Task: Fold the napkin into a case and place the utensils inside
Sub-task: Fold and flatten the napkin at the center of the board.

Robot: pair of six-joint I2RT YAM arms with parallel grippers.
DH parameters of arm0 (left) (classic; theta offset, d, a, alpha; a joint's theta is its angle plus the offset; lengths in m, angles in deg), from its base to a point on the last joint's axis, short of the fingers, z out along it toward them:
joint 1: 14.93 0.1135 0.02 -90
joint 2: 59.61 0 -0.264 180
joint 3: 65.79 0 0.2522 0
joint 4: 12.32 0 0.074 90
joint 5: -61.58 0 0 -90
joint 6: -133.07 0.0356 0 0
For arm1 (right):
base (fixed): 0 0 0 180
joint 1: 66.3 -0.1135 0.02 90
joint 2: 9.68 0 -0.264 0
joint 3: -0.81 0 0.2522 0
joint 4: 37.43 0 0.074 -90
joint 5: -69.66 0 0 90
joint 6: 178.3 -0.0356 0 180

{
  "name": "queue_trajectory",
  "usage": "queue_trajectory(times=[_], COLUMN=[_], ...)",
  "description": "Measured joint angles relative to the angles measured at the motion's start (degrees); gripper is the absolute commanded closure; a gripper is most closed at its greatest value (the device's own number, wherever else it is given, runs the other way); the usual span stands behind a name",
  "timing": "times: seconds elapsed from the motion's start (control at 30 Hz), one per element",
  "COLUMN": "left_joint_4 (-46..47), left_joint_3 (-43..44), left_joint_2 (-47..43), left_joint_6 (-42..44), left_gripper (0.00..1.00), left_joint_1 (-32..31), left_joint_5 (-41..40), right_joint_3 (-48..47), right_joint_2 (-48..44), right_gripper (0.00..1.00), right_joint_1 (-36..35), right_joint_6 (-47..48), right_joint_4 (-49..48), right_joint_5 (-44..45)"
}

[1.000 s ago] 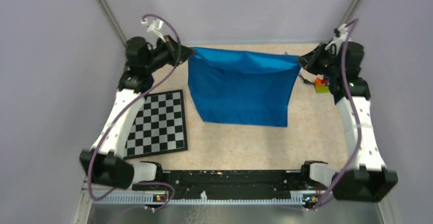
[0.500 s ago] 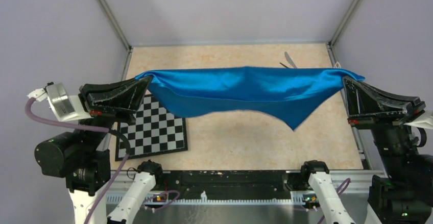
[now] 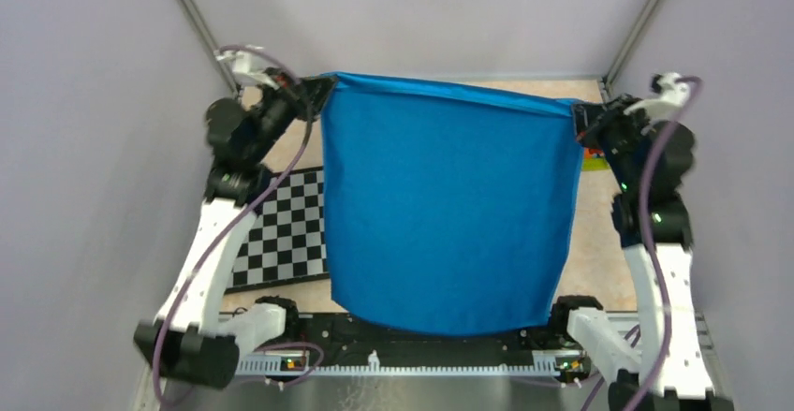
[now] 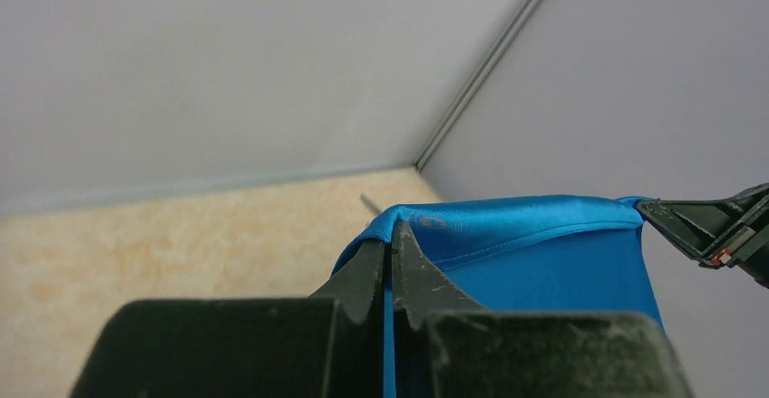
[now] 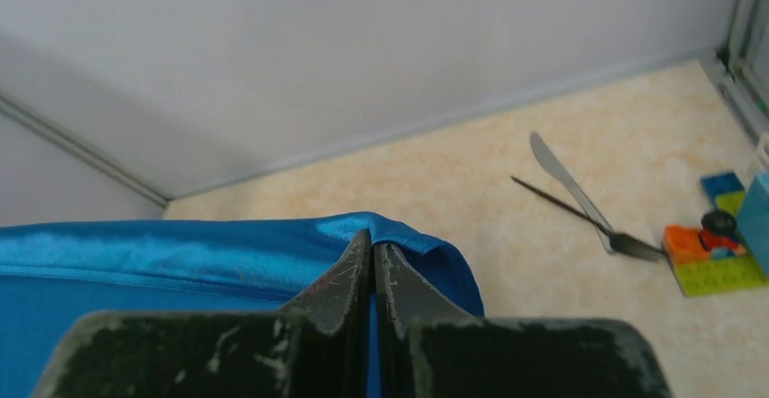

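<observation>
Napkin (image 3: 449, 205) hung as flat sheet, and we saw top edge run left to right above far edge of table (image 3: 592, 242), rest drooping below claws. Left gripper (image 3: 318, 93) was clamped tight on top-left corner, no gap between jaws. Right gripper (image 3: 576, 116) had same tight pinch on top-right corner. Each arm was nearest its own corner. We judged lay-down onto table next. Utensils (image 5: 594, 223) lay crossed near far right corner, beside toy blocks (image 5: 716, 253), apart from cloth. No case yet.
</observation>
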Motion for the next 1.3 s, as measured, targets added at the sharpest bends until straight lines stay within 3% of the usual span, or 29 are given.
queue_trajectory(times=[0.17,0.3,0.43,0.57,0.73,0.97,1.3], left_joint_4=[6.8,13.0,19.3,21.2,20.3,5.6,-8.0], left_joint_3=[-2.7,-3.1,-0.9,1.1,2.3,1.4,-23.3], left_joint_2=[20.3,35.5,50.6,58.6,58.2,48.3,27.2], left_joint_6=[-2.5,-4.8,-7.7,-10.3,-11.0,-7.8,-6.1], left_gripper=[1.00,1.00,1.00,1.00,1.00,1.00,1.00], left_joint_1=[0.0,0.0,0.0,0.0,0.0,0.2,-3.2], left_joint_5=[0.4,2.8,6.4,8.9,10.7,11.6,14.4], right_joint_3=[8.2,9.1,4.9,-5.2,-10.4,-6.5,11.2], right_joint_2=[15.8,29.4,43.1,57.0,60.6,51.0,32.3], right_gripper=[1.00,1.00,1.00,1.00,1.00,1.00,1.00], right_joint_1=[0.0,0.0,0.0,0.0,0.0,0.1,0.1], right_joint_6=[1.0,2.4,3.6,4.6,4.9,4.7,3.7], right_joint_4=[-8.4,-13.8,-16.1,-12.8,-3.7,8.8,19.3], right_joint_5=[3.7,5.0,3.8,-1.0,-3.8,-1.7,7.9])
